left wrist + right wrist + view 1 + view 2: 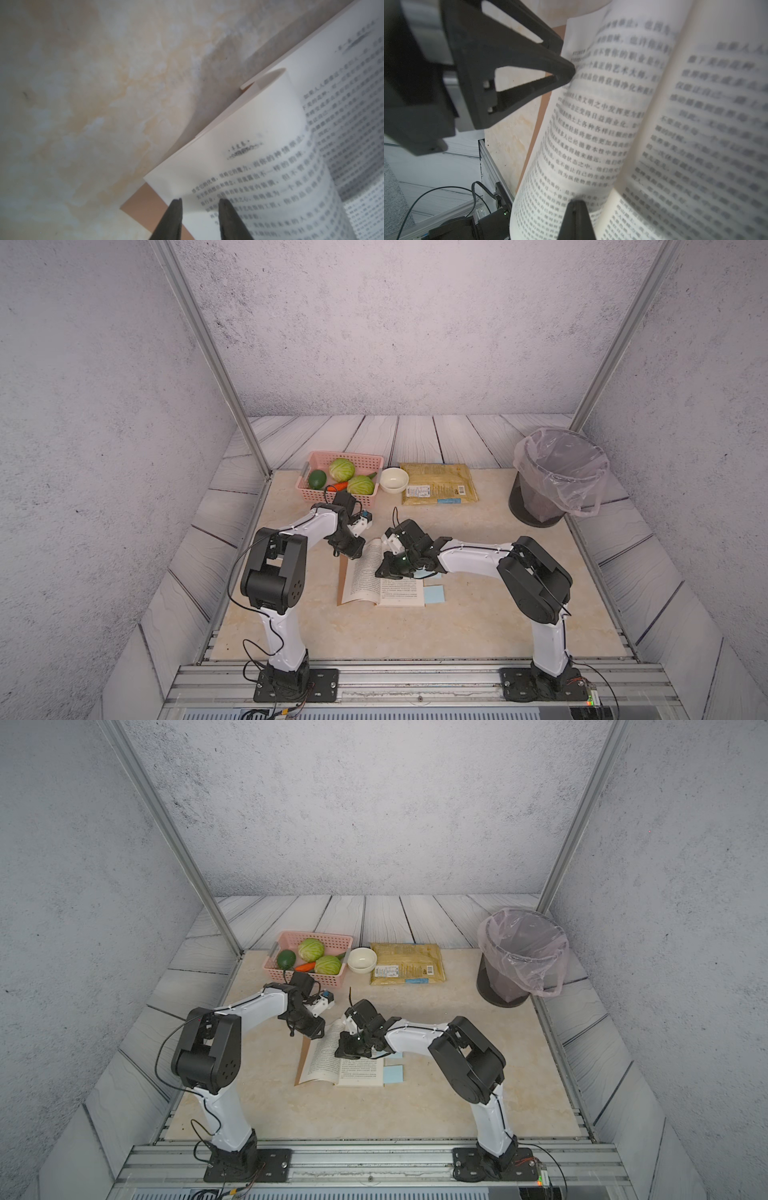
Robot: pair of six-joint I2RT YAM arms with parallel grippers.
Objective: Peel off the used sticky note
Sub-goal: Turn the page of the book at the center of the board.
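Place: a robot test cell, dressed as a corner of a home.
Frame: aluminium posts [216, 364] and a slotted rail [415, 680] are seen, with two arm bases [291, 684] bolted on.
Walls: plaster-look panels [395, 323] and plank-look panels [415, 439] are set around a marble-look tabletop [478, 622].
Props: a vegetable basket [357, 458], bowl [394, 480], food packet [436, 483] and lined bin [557, 477] are laid out.

Left fingers [174, 218] stand parted while right fingers [576, 220] are pressed tight together.

We are holding the left gripper [312, 1033] and right gripper [343, 1051] low over an open book [357, 1074], blue sticky notes [394, 1074] jutting at its edge.
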